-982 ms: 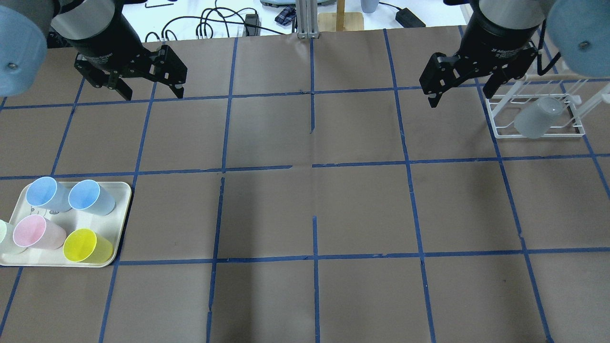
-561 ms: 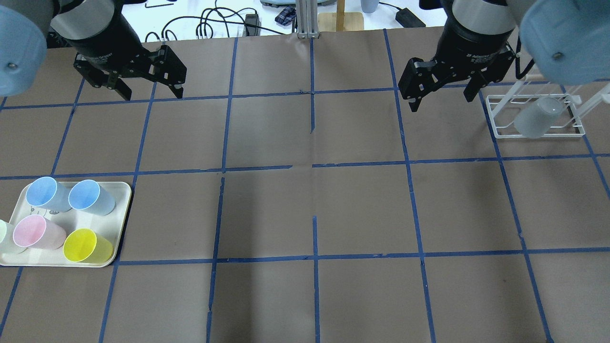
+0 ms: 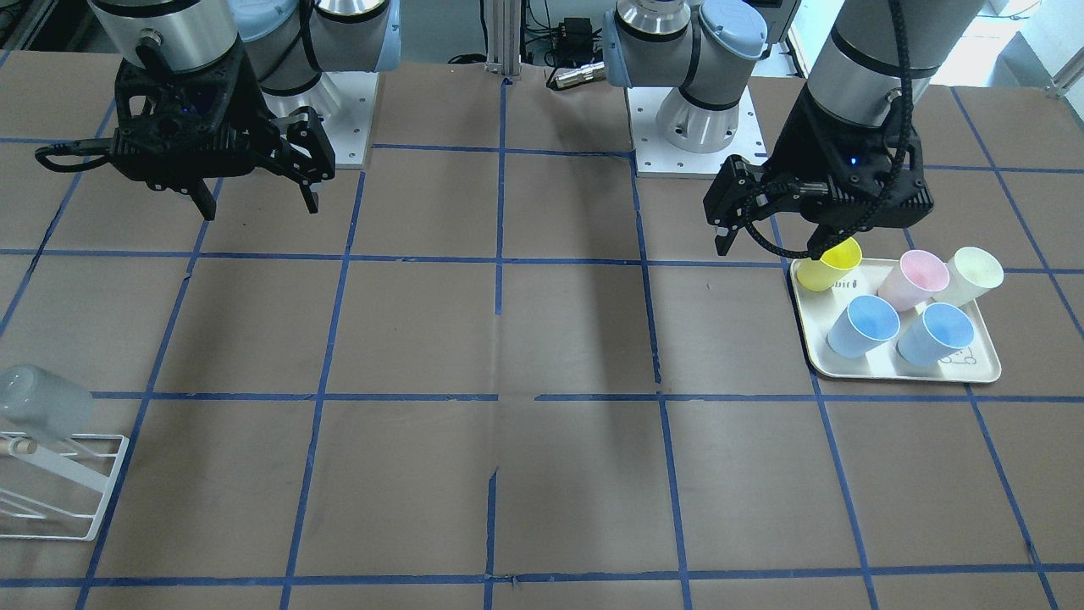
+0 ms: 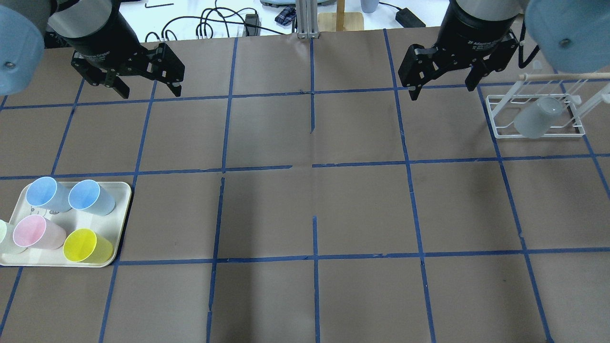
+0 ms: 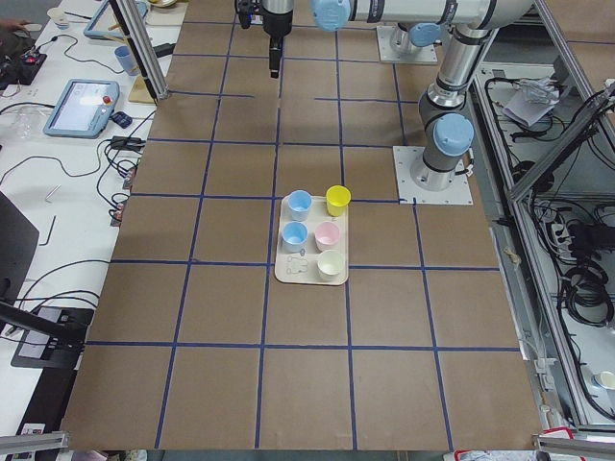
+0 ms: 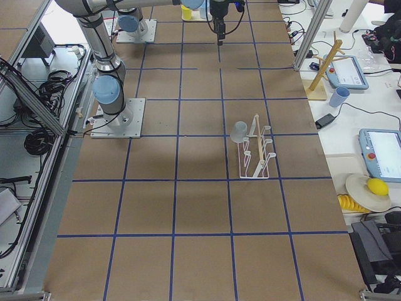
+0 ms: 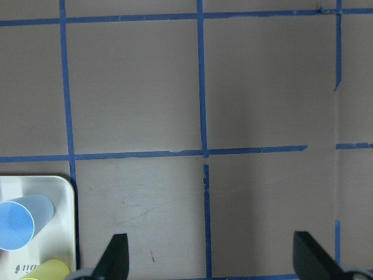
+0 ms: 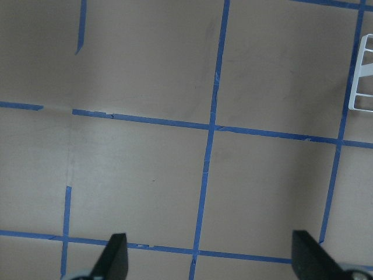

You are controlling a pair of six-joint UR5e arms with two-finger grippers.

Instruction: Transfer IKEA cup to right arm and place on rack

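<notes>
Black gripper on wrist of right arm [image 4: 479,28]; tray [image 3: 865,366] print unreadable.

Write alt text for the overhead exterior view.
The pale grey cup rests tilted on the white wire rack at right. The left gripper and right gripper hang open and empty; coloured cups sit on a cream tray lower left.

Brown tabletop [image 4: 267,214] gridded with blue tape [image 4: 357,164]. Pale grey IKEA cup [image 4: 536,119], white wire rack [image 4: 567,136]. Cream tray [image 4: 120,219] at 8 o'clock: light blue cups [image 4: 45,193], pink cup [image 4: 35,232], yellow cup [image 4: 86,246].
</notes>
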